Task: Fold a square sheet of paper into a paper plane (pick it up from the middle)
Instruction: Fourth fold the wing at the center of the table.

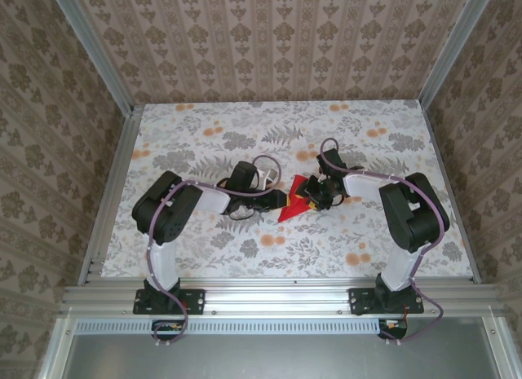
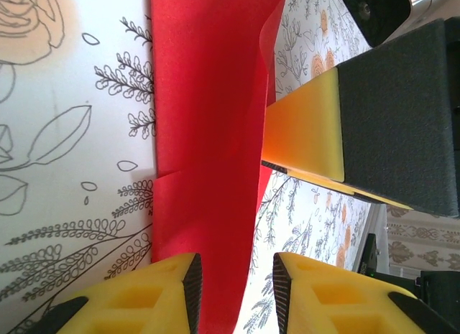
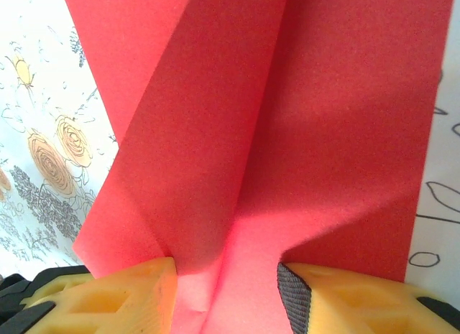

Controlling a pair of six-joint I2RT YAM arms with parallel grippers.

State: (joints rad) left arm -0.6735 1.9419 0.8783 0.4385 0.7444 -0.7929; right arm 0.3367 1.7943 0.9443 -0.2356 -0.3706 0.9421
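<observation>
— One thing first: where is your red sheet (image 1: 289, 209)?
— Creased, at the middle of the counter (image 1: 245, 143).
— Left pincer (image 2: 235, 271)?
— Your left pincer stands apart. The sheet runs through the gap, with counter showing beside it.
— Right pincer (image 3: 226, 276)?
— It straddles a raised fold. Gripping or not, I cannot tell.

From above, the red paper (image 1: 289, 209) is showing as a small wedge, its upper part lying under the right fingers (image 1: 312, 200) and its creases too small to tell. At the left wrist it is running off the top and bottom edges, past the cropped left fingers (image 2: 144, 302). At the right wrist its lower end is disappearing between the right fingers, any pinch falling below the frame.
</observation>
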